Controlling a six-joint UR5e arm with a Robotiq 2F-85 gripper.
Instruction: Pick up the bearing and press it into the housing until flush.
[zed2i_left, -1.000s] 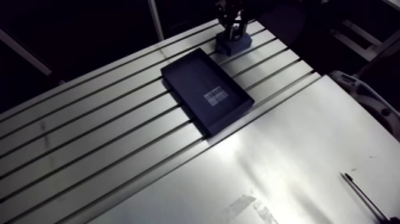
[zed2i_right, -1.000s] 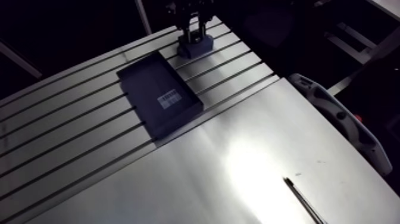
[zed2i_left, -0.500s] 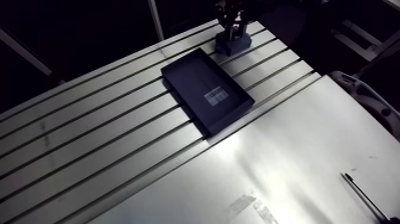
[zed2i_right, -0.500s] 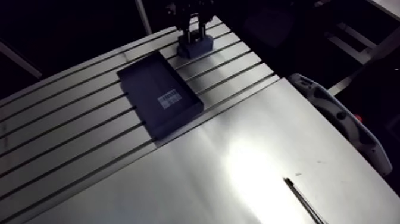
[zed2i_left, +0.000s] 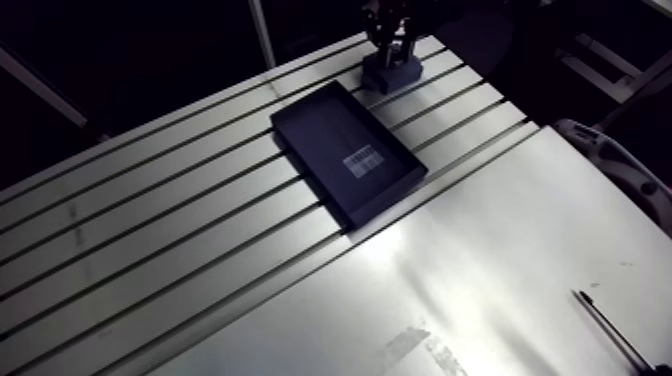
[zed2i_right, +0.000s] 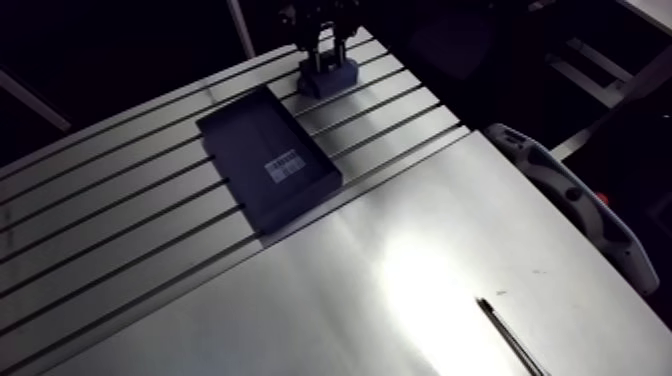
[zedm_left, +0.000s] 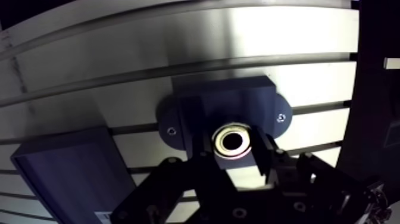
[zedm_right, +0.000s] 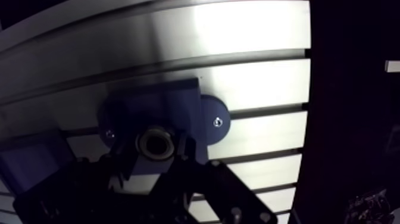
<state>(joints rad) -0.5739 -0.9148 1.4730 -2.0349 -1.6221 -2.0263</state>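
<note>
Two fingers (zedm_left: 265, 156) of the tool (zedm_left: 234, 156) grip the ring-shaped bearing (zedm_left: 232, 141) between them, at the bore of the blue housing (zedm_left: 238, 101), upper centre of the arm view, on the tabletop (zed2i_left: 180, 260).

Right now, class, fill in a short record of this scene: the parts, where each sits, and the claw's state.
claw: shut on the bearing
bearing position: over the bore of the housing
housing: dark blue block with two screwed ears, on the table
tray: dark, shallow, beside the housing, label inside
flush: cannot tell
</note>
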